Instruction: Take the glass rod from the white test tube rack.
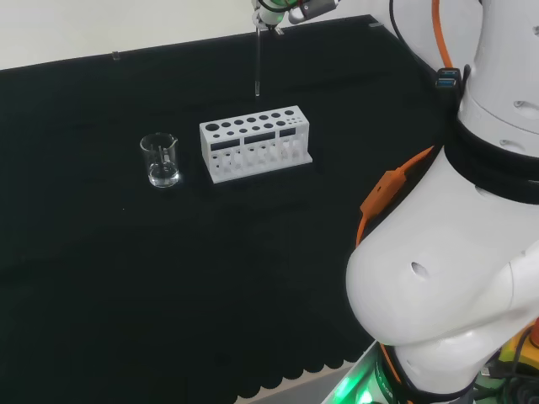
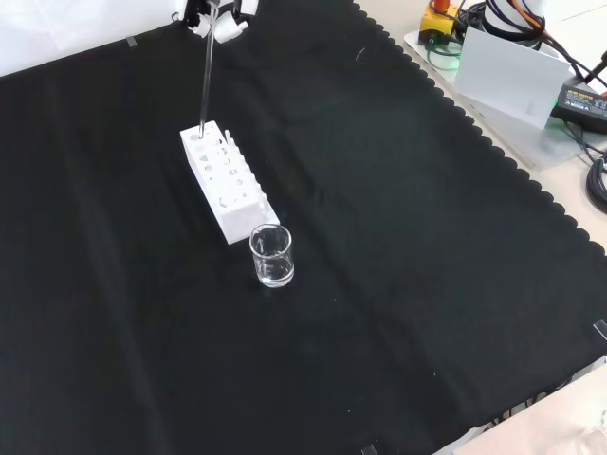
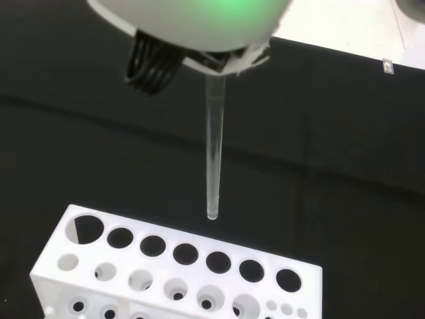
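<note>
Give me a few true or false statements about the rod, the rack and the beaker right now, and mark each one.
1. The glass rod hangs clear above the white test tube rack. True.
2. The hand holds the rod by its upper end. True.
3. The beaker lies tipped on its side. False: it stands upright.
4. The beaker sits on top of the rack. False: it stands on the black cloth, by the rack's end.
5. The rod hangs roughly upright. True.
</note>
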You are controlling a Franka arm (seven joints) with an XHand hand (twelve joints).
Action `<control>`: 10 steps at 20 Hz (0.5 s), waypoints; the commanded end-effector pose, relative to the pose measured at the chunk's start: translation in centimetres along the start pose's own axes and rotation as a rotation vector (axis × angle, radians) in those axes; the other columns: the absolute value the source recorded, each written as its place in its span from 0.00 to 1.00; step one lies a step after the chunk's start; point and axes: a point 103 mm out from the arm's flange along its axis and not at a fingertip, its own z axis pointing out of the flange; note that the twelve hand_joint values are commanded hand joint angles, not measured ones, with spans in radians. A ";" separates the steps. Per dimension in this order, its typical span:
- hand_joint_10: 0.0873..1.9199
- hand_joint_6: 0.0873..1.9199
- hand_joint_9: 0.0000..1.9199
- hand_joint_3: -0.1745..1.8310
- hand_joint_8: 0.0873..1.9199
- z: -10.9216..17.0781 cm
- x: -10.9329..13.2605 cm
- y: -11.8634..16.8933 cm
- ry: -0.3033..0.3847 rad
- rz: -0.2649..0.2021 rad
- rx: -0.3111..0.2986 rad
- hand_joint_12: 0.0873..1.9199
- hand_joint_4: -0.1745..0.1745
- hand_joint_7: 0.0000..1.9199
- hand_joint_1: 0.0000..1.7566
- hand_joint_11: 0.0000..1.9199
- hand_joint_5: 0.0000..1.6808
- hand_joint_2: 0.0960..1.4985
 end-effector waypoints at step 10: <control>0.16 0.51 0.95 0.58 0.32 -2.2 3.2 -2.9 -0.004 -0.058 -0.040 0.36 0.00 0.85 0.68 0.88 0.69 0.32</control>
